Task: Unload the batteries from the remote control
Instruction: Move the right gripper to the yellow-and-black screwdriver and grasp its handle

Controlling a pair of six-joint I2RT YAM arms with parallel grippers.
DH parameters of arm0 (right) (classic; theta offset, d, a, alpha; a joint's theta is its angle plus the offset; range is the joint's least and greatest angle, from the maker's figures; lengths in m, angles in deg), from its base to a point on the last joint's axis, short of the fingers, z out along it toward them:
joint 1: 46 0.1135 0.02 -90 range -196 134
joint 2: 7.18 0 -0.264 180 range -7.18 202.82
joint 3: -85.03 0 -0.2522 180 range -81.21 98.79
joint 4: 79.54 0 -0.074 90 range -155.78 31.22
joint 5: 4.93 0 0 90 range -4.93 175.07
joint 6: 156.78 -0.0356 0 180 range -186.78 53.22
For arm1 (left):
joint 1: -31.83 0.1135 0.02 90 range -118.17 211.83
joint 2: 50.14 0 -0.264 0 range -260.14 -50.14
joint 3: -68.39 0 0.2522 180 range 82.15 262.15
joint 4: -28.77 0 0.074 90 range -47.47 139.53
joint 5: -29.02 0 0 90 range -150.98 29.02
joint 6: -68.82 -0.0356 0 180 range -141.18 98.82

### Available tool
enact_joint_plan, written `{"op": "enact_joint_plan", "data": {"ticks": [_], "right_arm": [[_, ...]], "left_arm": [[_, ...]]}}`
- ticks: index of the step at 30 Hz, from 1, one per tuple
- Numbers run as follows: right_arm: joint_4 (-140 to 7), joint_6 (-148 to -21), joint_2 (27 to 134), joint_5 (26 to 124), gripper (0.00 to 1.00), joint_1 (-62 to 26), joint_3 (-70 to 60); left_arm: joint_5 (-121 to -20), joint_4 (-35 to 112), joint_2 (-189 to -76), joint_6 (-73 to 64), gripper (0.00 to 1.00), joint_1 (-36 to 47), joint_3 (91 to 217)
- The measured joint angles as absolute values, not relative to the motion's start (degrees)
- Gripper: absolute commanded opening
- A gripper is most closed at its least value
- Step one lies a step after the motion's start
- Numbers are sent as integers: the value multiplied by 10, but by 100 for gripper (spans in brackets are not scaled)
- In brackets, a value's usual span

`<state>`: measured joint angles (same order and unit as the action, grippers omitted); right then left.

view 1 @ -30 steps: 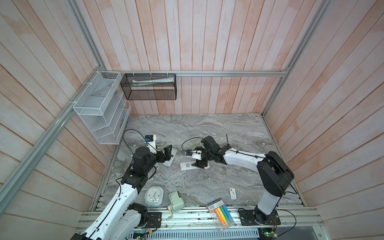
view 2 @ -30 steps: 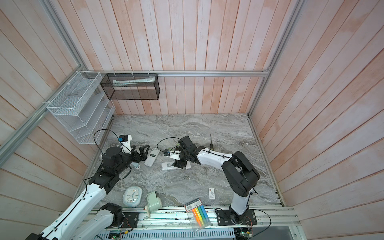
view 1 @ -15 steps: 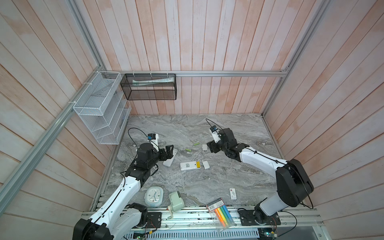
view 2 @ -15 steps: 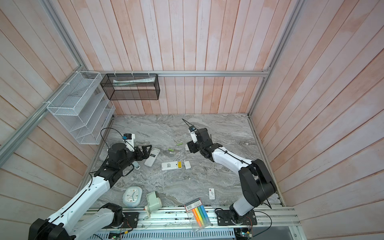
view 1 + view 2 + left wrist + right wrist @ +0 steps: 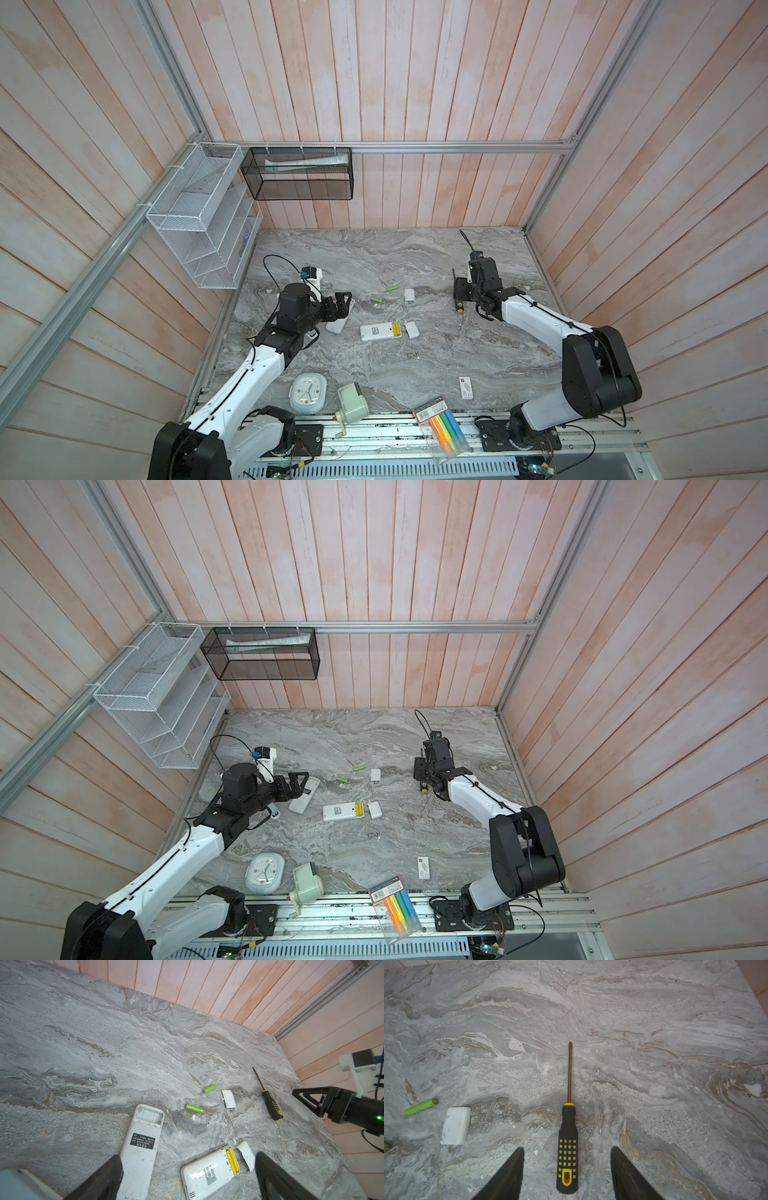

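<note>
Left hand (image 5: 343, 306) spread wide beside emptied remote (image 5: 141, 1147), right hand (image 5: 566, 1148) spread astride screwdriver (image 5: 568, 1122) handle without touching it, two yellow batteries (image 5: 232, 1160) seated in second remote (image 5: 207, 1174), two green batteries (image 5: 194, 1109) loose on counter (image 5: 104, 1043)

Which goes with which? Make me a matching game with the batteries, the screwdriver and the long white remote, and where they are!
Things:
1. two yellow cylinder batteries
2. two lime green cylinder batteries
3. black-and-yellow plastic-handled screwdriver
4. long white plastic remote

Places or states:
A. loose on the grey marble table
B. battery bay empty
C. inside the short white remote
D. below the open right gripper

Pairs: 1-C, 2-A, 3-D, 4-B
</note>
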<state>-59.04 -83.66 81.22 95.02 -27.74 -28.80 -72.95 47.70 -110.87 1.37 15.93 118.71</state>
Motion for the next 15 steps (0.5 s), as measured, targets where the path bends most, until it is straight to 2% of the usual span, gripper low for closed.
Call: {"op": "enact_joint_plan", "data": {"ticks": [15], "right_arm": [[-583,-861,918,950,41,-278,-288]], "left_arm": [[-754,477,-1116,16,100,160,1187]]}}
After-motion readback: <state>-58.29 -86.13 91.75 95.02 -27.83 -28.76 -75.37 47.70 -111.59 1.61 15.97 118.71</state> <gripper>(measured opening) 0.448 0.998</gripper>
